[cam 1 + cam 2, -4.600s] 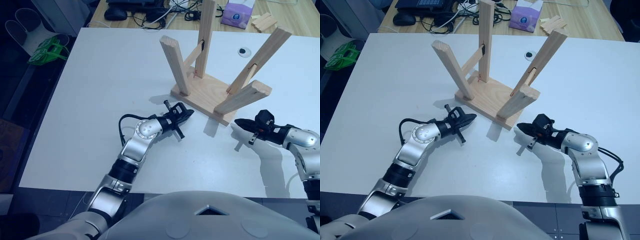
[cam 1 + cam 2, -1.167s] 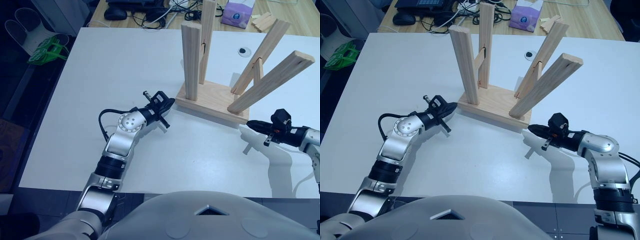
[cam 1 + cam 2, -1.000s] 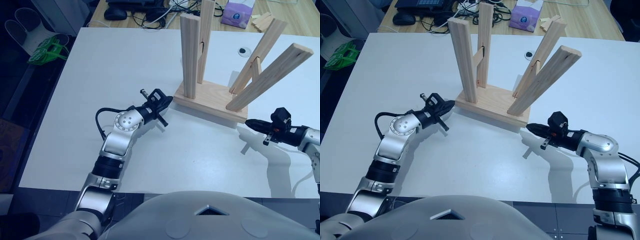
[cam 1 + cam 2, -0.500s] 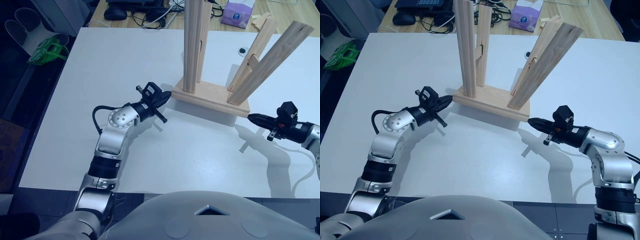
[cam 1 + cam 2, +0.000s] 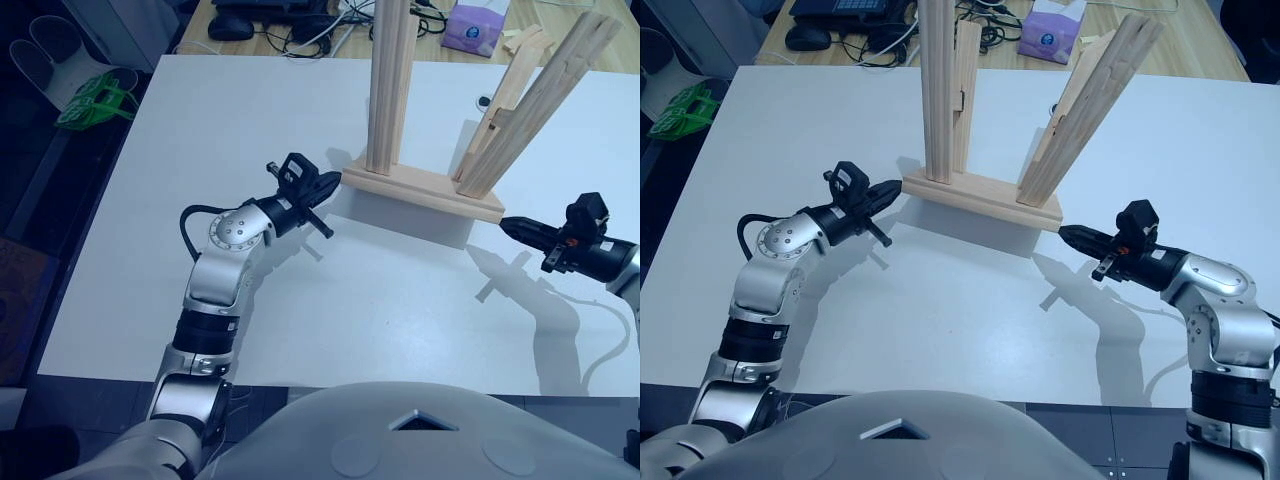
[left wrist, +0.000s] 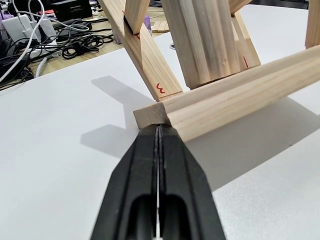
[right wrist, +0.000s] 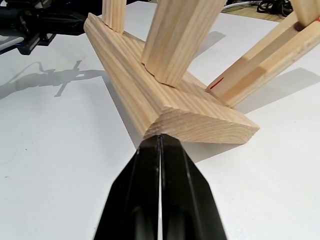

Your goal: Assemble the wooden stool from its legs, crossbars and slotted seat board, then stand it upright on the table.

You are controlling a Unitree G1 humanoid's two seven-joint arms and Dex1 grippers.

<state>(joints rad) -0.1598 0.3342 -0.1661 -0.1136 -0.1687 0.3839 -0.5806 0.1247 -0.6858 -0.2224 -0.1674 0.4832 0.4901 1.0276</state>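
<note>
The wooden stool stands upside down on the white table point(image 5: 200, 150). Its seat board point(image 5: 425, 193) is at the bottom and its legs point(image 5: 386, 80) point up, joined by crossbars point(image 6: 150, 55). The board's near edge is raised above its shadow, so the stool leans away from me. My left gripper point(image 5: 335, 180) is shut, its tips against the board's left corner point(image 6: 150, 114). My right gripper point(image 5: 508, 224) is shut too, its tips under the board's right corner point(image 7: 165, 122). Neither gripper has anything between its fingers.
A small black round object point(image 5: 485, 101) lies on the table behind the stool. Beyond the far edge is a wooden desk with cables point(image 5: 320, 25), a purple tissue box point(image 5: 470, 25) and loose wood pieces point(image 5: 520, 42). A green object point(image 5: 95, 100) lies off the table's left side.
Both grippers have moved up against the board's corners. The board's near edge has lifted and the stool has tipped farther, its legs swinging away from me.
</note>
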